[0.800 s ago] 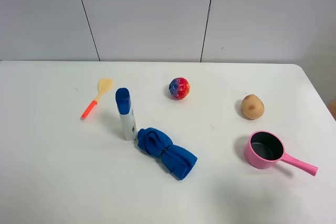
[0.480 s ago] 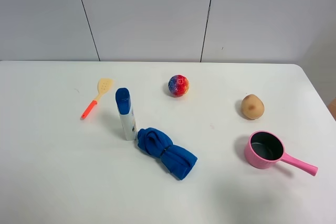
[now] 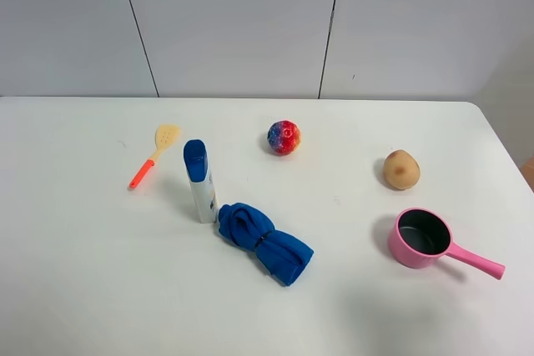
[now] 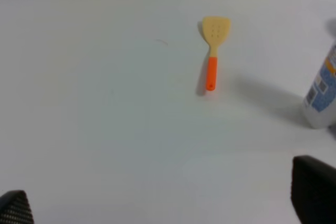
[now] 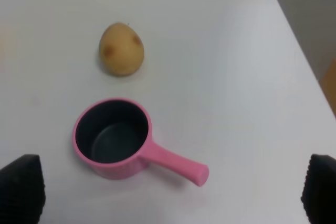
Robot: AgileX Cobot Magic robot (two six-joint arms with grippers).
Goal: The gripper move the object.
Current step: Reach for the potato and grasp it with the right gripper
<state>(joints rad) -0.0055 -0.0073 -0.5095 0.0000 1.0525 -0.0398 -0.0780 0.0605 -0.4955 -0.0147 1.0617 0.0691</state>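
The tan-brown potato-like object [image 3: 401,169] with a reddish-brown spot lies on the white table at the right, just behind the pink saucepan. It also shows in the right wrist view [image 5: 122,49], lying apart from the pan. My right gripper [image 5: 170,192] is open and empty, its two dark fingertips [image 5: 21,187] wide apart at the frame's corners, short of the pan and the object. My left gripper [image 4: 163,203] is open and empty over bare table, near the spatula. Neither gripper shows in the exterior high view.
A pink saucepan [image 3: 423,238] with its handle pointing right stands near the front right. A red-and-blue ball [image 3: 284,137], a blue-capped white bottle [image 3: 199,181], a blue cloth [image 3: 265,242] and a yellow spatula with an orange handle [image 3: 155,153] lie left of it. The table's right edge [image 3: 509,156] is close to the object.
The red-and-blue ball has shifted slightly to the left and back. Nothing else has visibly moved.
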